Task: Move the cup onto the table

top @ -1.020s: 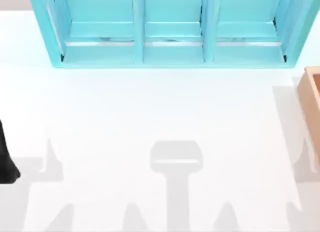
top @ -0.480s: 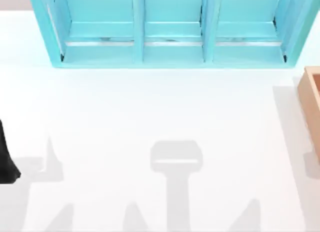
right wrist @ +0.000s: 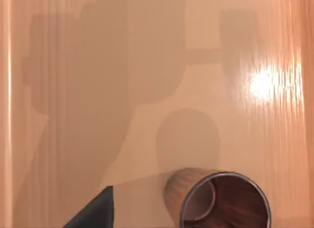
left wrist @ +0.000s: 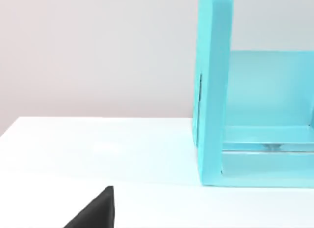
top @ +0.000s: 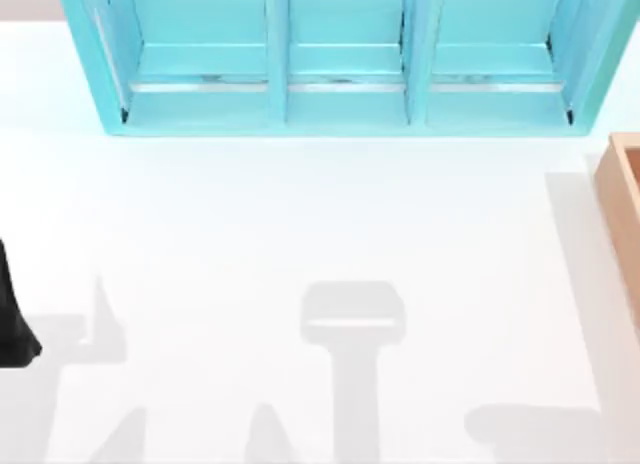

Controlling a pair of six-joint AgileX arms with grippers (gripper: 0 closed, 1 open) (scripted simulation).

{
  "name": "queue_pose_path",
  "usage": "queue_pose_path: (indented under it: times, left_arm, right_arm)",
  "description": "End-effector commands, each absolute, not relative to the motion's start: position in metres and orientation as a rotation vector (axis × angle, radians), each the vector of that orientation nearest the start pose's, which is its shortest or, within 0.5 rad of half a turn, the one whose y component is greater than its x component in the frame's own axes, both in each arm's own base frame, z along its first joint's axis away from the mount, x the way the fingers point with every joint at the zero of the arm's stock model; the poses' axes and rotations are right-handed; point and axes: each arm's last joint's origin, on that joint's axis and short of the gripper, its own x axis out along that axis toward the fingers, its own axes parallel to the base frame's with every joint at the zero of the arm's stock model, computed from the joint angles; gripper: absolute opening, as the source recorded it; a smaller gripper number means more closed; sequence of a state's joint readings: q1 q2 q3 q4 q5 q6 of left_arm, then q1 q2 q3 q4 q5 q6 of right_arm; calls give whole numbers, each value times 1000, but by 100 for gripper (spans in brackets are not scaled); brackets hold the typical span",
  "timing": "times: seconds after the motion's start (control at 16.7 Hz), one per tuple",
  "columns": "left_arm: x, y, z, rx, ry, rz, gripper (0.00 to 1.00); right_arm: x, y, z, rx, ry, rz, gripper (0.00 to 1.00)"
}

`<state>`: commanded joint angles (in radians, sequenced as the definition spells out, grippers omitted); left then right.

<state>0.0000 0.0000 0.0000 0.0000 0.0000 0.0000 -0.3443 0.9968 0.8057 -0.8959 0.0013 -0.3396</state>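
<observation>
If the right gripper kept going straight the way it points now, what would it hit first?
Probably the cup, lying close ahead inside the wooden box; past it, the box's floor. Depth is hard to judge.

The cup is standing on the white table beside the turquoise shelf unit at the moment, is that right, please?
Not quite: the cup is over the tan wooden surface of the box, as the right wrist view shows, not on the white table beside the turquoise shelf unit.

One cup (right wrist: 216, 201) is showing in the right wrist view. One turquoise shelf unit (top: 340, 104) with three bays is standing at 12 o'clock on the one white table (top: 300, 224). One tan wooden box (top: 622, 199) is sitting at 3 o'clock.
</observation>
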Motion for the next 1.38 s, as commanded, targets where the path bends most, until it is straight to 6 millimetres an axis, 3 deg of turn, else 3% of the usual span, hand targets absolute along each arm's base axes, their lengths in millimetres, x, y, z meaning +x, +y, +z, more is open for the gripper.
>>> queue_pose_path:
  times: [0.24,0.48,0.9,1.08,1.38]
  left_arm:
    - [106,-1,160,0,0,0,100]
    - [106,-1,160,0,0,0,100]
    - [106,-1,160,0,0,0,100]
    - [106,-1,160,0,0,0,100]
    - [106,-1,160,0,0,0,100]
  right_arm:
    - [199,-92,253,-48,1417,-63,100]
    - [213,-116,258,3,1558,-13,100]
    - [215,-119,258,7,1572,-5,100]
    - [217,-120,239,13,1581,-3,100]
    - [219,-122,182,4,1562,-11,100]
